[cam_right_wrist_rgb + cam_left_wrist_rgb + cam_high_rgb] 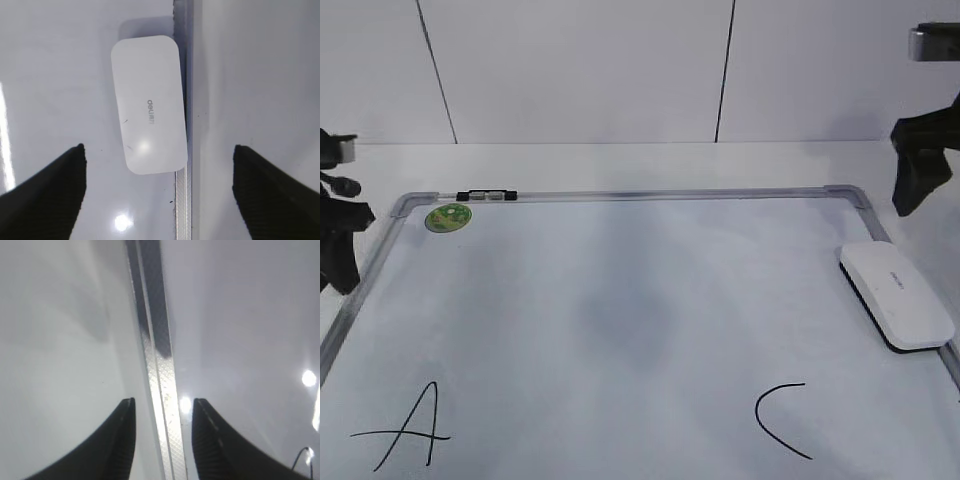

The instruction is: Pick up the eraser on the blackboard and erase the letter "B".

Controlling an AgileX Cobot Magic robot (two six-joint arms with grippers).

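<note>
The white eraser (pixel 897 292) lies flat on the blackboard (pixel 620 300) against its right frame; it also shows in the right wrist view (pixel 149 104). No letter "B" shows; between the black "A" (pixel 408 428) and "C" (pixel 782 418) there is only a faint grey smudge. My right gripper (pixel 917 170) hangs open and empty above the eraser; its jaws (pixel 159 175) are wide apart. My left gripper (pixel 338 235) is open and empty over the board's left frame (pixel 161 375), with its jaws (pixel 164 415) astride it.
A round green sticker (pixel 448 216) sits at the board's far left corner. A small black clip (pixel 487 195) sits on the far frame. A white wall with dark seams stands behind the table.
</note>
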